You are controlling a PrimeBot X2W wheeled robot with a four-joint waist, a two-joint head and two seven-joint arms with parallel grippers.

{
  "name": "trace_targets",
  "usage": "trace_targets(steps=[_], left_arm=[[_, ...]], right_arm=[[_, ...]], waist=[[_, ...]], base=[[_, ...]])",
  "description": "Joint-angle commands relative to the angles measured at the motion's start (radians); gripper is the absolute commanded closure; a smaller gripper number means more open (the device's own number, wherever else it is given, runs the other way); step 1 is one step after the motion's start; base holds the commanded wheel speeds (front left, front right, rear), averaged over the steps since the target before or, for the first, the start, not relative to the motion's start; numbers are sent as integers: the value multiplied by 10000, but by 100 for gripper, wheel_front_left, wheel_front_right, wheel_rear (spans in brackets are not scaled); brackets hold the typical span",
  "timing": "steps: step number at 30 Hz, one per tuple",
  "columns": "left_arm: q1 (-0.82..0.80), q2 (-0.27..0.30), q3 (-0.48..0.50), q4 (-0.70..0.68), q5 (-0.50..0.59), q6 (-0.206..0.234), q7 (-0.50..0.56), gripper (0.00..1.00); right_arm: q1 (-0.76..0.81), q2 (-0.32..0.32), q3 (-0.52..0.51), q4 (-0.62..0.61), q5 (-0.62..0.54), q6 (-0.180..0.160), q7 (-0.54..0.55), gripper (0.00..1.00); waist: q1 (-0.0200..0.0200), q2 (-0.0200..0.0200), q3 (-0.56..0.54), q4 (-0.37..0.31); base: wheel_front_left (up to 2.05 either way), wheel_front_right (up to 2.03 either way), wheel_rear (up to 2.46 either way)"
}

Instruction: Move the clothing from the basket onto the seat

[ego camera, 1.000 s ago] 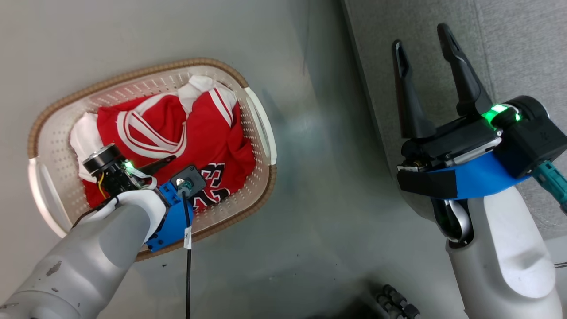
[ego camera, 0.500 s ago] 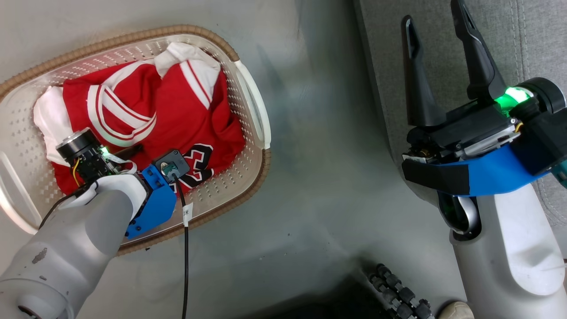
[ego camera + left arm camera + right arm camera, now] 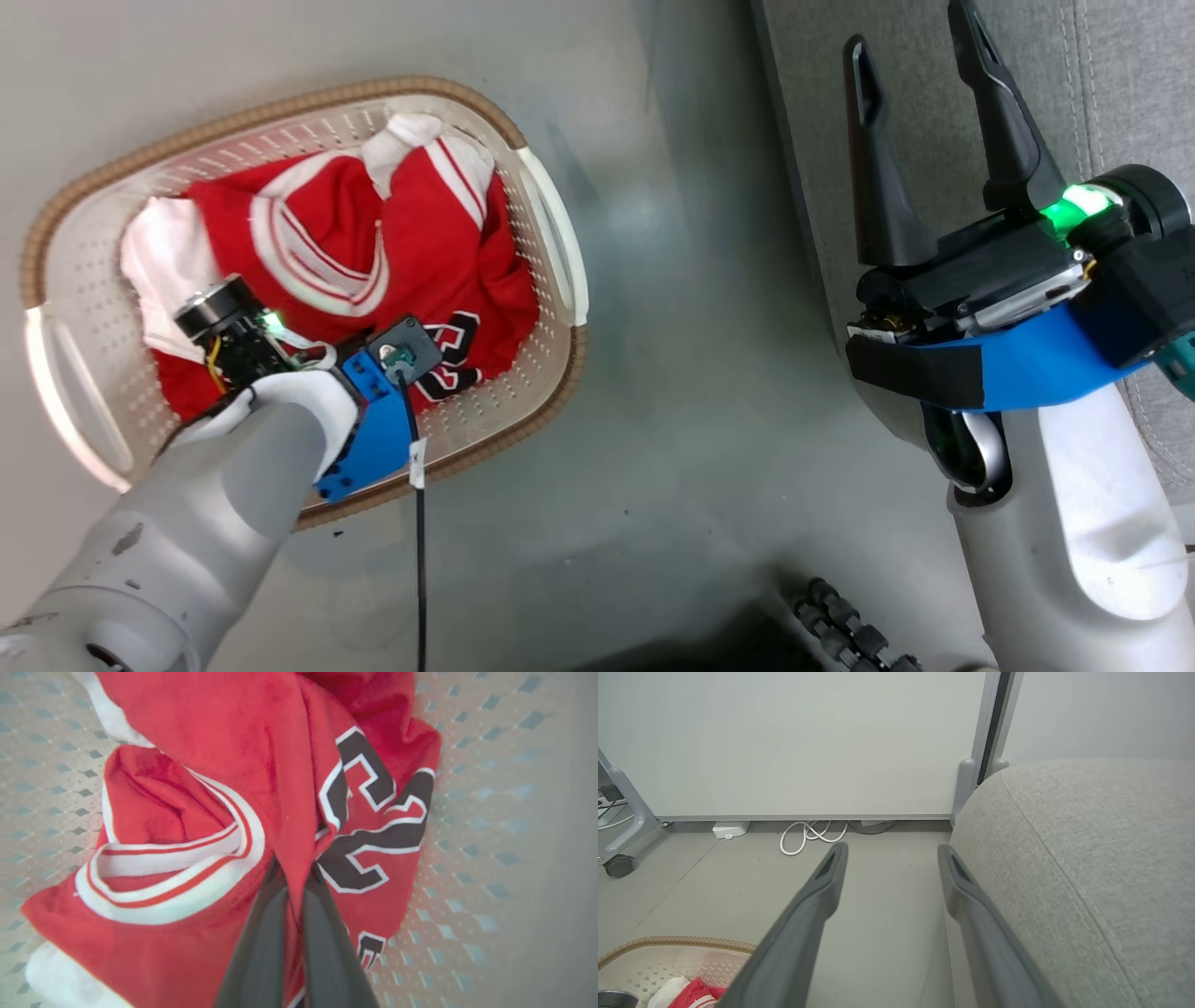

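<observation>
Left gripper [image 3: 293, 872]: closing tightly on a fold of the clothing [image 3: 420, 243], which is lying bunched inside the basket [image 3: 299, 140]. Right gripper [image 3: 910, 37]: hanging spread wide, holding nothing, over the seat [image 3: 1130, 84] edge.

Grey floor [image 3: 681, 392], basket [image 3: 101, 373], seat [image 3: 1130, 75]

clothing [image 3: 439, 233] heaped in the basket [image 3: 308, 131], basket down on the floor [image 3: 672, 420] left of the seat [image 3: 1130, 84], a strip of floor between them, wall [image 3: 784, 742] behind both.
</observation>
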Motion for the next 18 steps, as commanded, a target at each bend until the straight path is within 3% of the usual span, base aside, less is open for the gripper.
trace_targets(steps=[1, 18], left_arm=[[81, -96, -33, -63, -257, -6, -184, 100], [568, -1136, 28, -653, -2387, -6, -2138, 100]], right_arm=[[-35, -13, -41, 79, -104, 1, -6, 0], [1081, -16, -469, 816, -835, 1, -5, 0]], waist=[[-1, 0, -254, 164], [-1, 0, -3124, 1453]], base=[[0, 0, 0], [0, 0, 0]])
